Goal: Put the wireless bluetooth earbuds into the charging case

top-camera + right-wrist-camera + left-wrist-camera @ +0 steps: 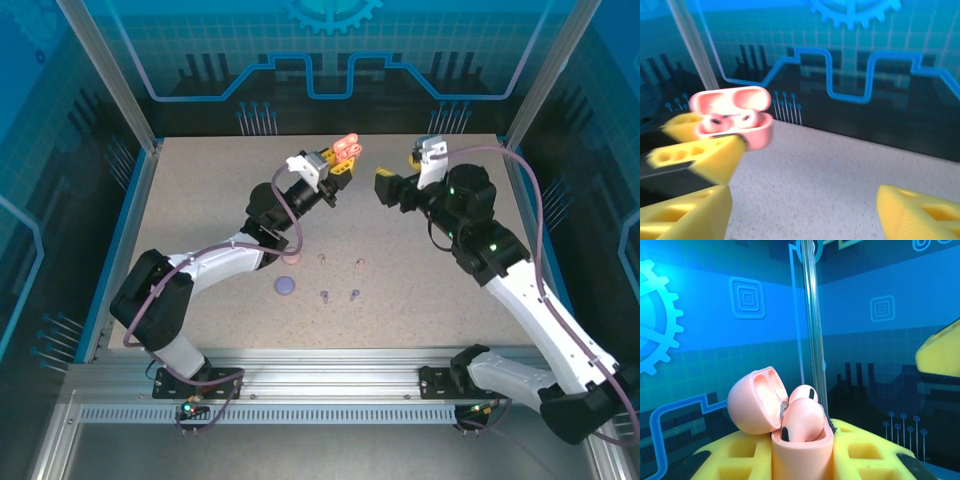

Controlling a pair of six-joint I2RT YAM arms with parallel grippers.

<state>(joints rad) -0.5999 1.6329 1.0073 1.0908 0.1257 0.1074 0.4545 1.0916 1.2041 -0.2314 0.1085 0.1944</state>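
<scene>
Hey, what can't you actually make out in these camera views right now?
- Top view: the loose earbuds on the table are too small to tell which way each lies.
- Left wrist view: the charging case base is hidden between the left gripper's yellow jaws and cut off by the bottom edge.
- Right wrist view: the left jaws are blurred, so their contact with the case is unclear.
- Right wrist view: the right gripper's jaws are cut off by the bottom edge.

A speckled beige tabletop [200, 200] lies in the middle, with a blue strip [120, 250] along its left edge. The left post [110, 75] and the right post [550, 70] — both bare metal — rise from its far corners beside the blue back wall [330, 60] (printed with circuit lines and a pale gear [332, 12] at the top). A slotted metal rail [330, 385] runs across the near edge.
</scene>
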